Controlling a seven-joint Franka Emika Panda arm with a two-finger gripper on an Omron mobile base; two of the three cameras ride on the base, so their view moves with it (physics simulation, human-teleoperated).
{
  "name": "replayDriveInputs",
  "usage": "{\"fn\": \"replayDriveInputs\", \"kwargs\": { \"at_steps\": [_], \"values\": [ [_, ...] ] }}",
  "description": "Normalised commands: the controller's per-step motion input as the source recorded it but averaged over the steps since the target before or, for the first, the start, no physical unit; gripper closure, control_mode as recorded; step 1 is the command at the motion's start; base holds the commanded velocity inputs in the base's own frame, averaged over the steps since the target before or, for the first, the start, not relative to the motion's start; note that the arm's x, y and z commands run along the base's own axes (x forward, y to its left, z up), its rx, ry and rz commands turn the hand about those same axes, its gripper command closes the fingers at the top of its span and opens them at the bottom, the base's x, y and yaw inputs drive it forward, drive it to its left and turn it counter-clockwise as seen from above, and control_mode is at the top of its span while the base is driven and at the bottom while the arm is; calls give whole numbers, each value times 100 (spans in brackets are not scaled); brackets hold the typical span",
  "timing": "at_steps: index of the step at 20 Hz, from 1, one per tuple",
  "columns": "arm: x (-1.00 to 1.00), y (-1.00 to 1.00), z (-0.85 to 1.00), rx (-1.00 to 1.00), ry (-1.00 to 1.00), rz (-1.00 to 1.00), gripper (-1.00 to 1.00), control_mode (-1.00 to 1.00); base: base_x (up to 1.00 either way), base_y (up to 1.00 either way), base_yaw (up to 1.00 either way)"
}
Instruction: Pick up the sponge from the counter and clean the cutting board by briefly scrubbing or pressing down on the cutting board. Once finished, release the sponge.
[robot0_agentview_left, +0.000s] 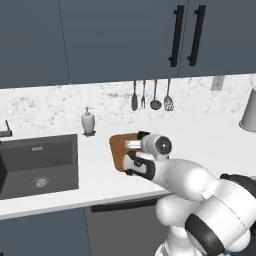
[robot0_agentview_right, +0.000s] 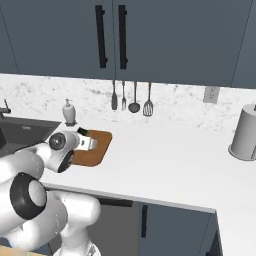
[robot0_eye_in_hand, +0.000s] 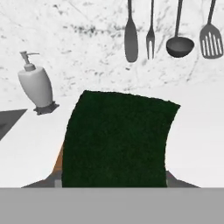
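Note:
The dark green sponge (robot0_eye_in_hand: 118, 140) looms large in the hand view, held in my gripper (robot0_eye_in_hand: 114, 181), whose fingertips show at either side of its lower end. In the base views the sponge (robot0_agentview_left: 143, 134) shows as a small dark block at the tip of my gripper (robot0_agentview_left: 136, 144), over the far part of the brown cutting board (robot0_agentview_left: 119, 150). The board (robot0_agentview_right: 97, 150) lies flat on the white counter (robot0_agentview_right: 165, 160), partly covered by my hand (robot0_agentview_right: 86, 142). A sliver of the board (robot0_eye_in_hand: 59, 159) peeks out left of the sponge. Whether the sponge touches the board I cannot tell.
A white soap dispenser (robot0_agentview_left: 88, 121) stands behind the board, next to the dark sink basin (robot0_agentview_left: 37, 162) on the left. Several utensils (robot0_agentview_left: 152, 97) hang on the backsplash. A grey cylindrical canister (robot0_agentview_right: 245, 132) stands at the far right of the counter.

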Motion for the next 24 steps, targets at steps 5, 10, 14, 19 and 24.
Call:
{"fn": "replayDriveInputs", "kwargs": {
  "at_steps": [5, 10, 14, 19, 24],
  "values": [
    [0, -41, 0, 0, 27, 3, 100, -100, 0, 0, 0],
    [1, -19, -14, 0, 6, 3, 100, -100, 0, 0, 0],
    [-3, -16, -67, 0, 0, 7, 100, -100, 0, 0, 0],
    [-20, -23, -82, 0, -3, 8, 100, -100, 0, 0, 0],
    [-35, -11, -26, 0, -6, 3, 100, -100, 0, 0, 0]
  ]
}}
